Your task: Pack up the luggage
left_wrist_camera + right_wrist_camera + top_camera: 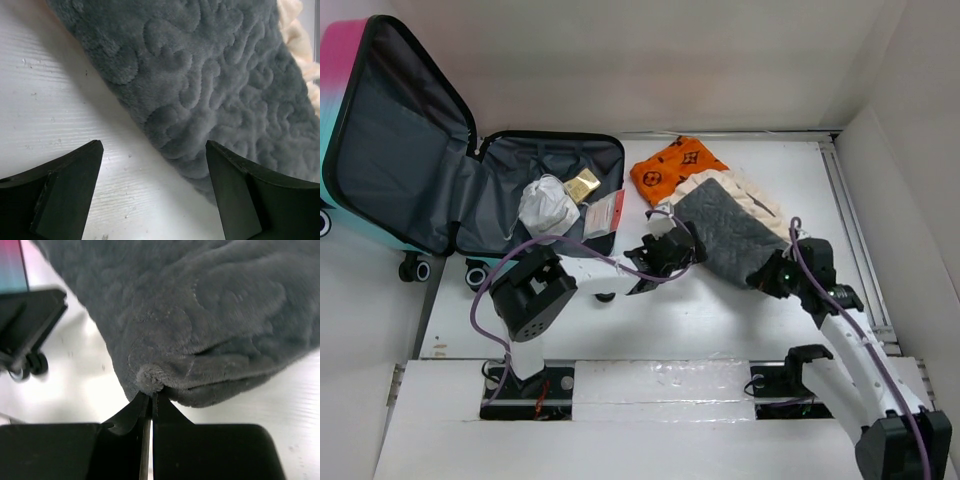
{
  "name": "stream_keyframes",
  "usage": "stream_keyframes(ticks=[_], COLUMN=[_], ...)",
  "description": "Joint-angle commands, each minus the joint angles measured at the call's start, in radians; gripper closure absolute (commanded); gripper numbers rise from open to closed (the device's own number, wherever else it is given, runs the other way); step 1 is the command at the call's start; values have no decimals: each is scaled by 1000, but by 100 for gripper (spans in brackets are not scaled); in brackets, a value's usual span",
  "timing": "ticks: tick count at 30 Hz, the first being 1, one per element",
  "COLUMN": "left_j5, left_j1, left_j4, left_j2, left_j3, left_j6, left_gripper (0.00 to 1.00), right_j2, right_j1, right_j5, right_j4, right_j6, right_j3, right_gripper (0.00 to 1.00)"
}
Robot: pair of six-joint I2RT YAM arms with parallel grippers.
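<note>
From above, the luggage lies open at far left, holding a white bundle and a gold packet. An orange cloth, a cream cloth and a grey blanket lie outside, unpacked.

At the left wrist, the left gripper has its jaws apart at the blanket's edge.

At the right wrist, the right gripper is closed, with its tips at a blanket corner. I cannot tell whether it grips the fabric.

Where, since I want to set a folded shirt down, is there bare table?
Bare table lies between the grey fleece and the near edge, and to the right of the cream garment. Crowded: among those clothes, and in the lying half of the luggage.
</note>
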Motion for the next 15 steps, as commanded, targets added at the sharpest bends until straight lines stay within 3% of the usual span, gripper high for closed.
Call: stream_keyframes(ticks=[1,4,6,9,12,15], left_j5=[3,3,3,-18,-7,5], left_j1=[2,2,2,14,37,61], left_j4=[26,75,89,100,117,179], left_j2=[-23,-23,-1,25,54,77], left_j3=[-18,-45,-45,-21,-21,-21], left_j6=[-59,-70,-79,-88,-111,-121], left_gripper=[21,21,22,22,25,26], right_j2=[31,61,61,51,41,41], right_j1=[92,198,235,272,281,281], right_j5=[-56,21,71,117,127,127], right_j4=[-5,15,-3,-28,-37,-28], right_j6=[4,24,12,1,-25,-48], right_j3=[-34,-16,27,107,142,142], right_gripper=[100,93,70,51,40,36])
